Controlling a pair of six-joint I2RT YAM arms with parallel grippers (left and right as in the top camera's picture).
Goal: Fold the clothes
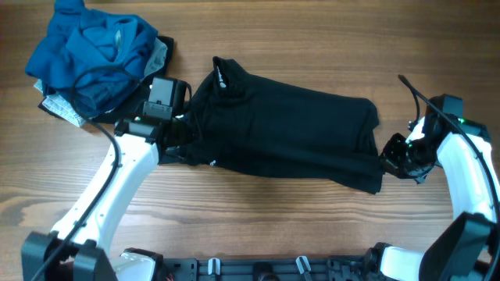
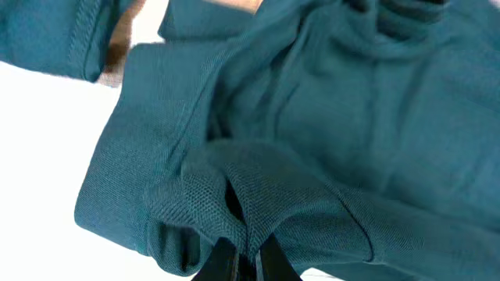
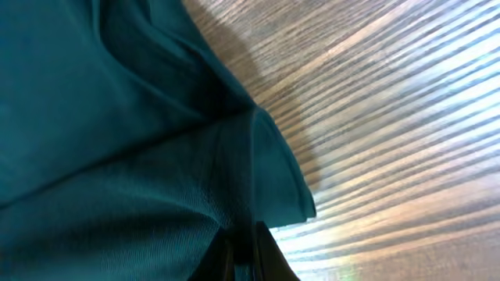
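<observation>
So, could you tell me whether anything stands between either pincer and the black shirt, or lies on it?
Nothing visible does. The left pincer and right pincer each pinch the shirt at opposite ends, and its top is bare. The blue pile sits off its upper-left end, not on it.

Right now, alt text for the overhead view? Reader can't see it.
A black shirt lies spread across the middle of a wooden table, the left gripper pinching its left edge and the right gripper its right edge. A heap of blue and grey garments sits at the table's far left corner.
</observation>
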